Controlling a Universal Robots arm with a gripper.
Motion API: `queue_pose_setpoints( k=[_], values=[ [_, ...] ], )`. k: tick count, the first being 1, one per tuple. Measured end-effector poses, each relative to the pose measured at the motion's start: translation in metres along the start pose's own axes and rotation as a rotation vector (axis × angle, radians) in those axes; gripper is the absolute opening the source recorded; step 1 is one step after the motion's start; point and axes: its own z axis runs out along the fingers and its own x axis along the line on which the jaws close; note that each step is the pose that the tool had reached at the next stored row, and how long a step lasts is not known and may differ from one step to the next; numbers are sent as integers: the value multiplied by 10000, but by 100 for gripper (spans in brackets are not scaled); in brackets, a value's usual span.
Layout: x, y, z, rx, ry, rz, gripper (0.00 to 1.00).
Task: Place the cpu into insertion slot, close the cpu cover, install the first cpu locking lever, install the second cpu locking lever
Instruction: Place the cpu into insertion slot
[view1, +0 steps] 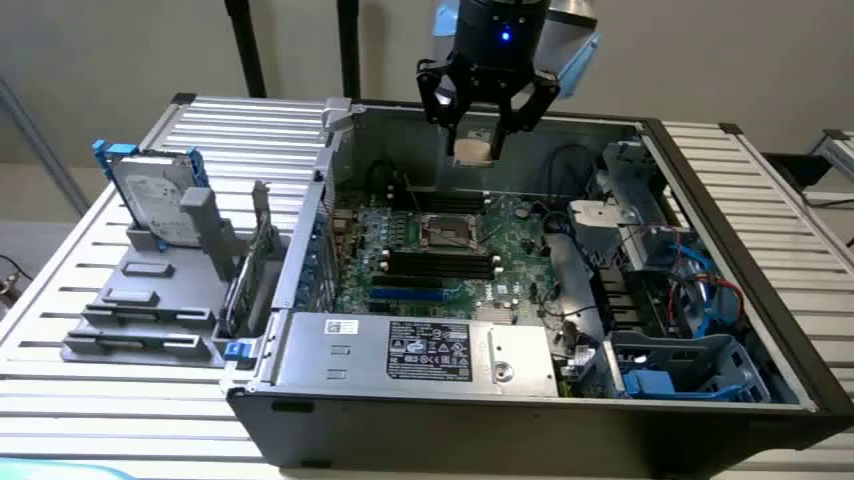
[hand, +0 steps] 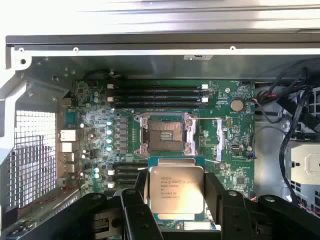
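Cpu (view1: 471, 152) gripped between jaws, upper centre of exterior view, above open case. Slot (view1: 451, 232) seen lower, mid-frame, well apart from cpu. In wrist view, cpu edges squared with slot edges.

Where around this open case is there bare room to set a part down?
Bare table slats lie on the exterior view's right of the case and in front of the grey rack. Inside is crowded: motherboard, power supply, cables, with the gripper holding the cpu above. The rack holds a hard drive.
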Motion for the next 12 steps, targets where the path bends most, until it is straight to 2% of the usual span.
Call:
queue_pose_setpoints(
  k=[12],
  values=[
    [0,0,0,0,0,0,55]
  ],
)
